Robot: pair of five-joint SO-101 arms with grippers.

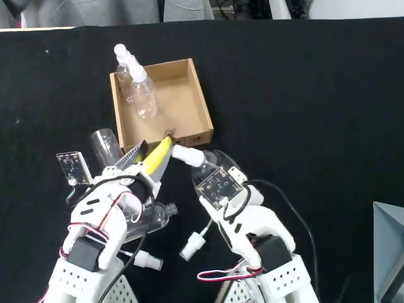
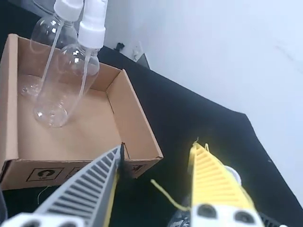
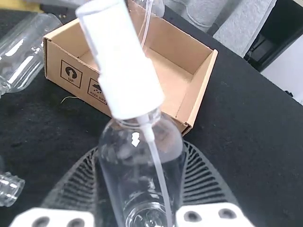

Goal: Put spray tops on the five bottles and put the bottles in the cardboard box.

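The cardboard box (image 1: 196, 95) lies open at the table's middle left. Two clear bottles with white spray tops (image 1: 140, 85) lean together in its far left corner, and they stand large in the left wrist view (image 2: 61, 80) behind the box's wall (image 2: 135, 127). My left gripper (image 1: 154, 146) hangs open just short of the box's near wall, its grey and yellow fingers (image 2: 213, 184) spread with nothing between them. My right gripper (image 1: 208, 172) is shut on a third clear bottle (image 3: 137, 165) whose spray top (image 3: 120, 66) points toward the box (image 3: 194, 90).
An uncapped bottle (image 1: 105, 145) sits left of the box's near corner, and another (image 1: 153, 216) lies under the left arm. Two loose spray tops (image 1: 192, 246) (image 1: 149, 259) lie between the arms. A grey object (image 1: 388, 246) stands at the right edge.
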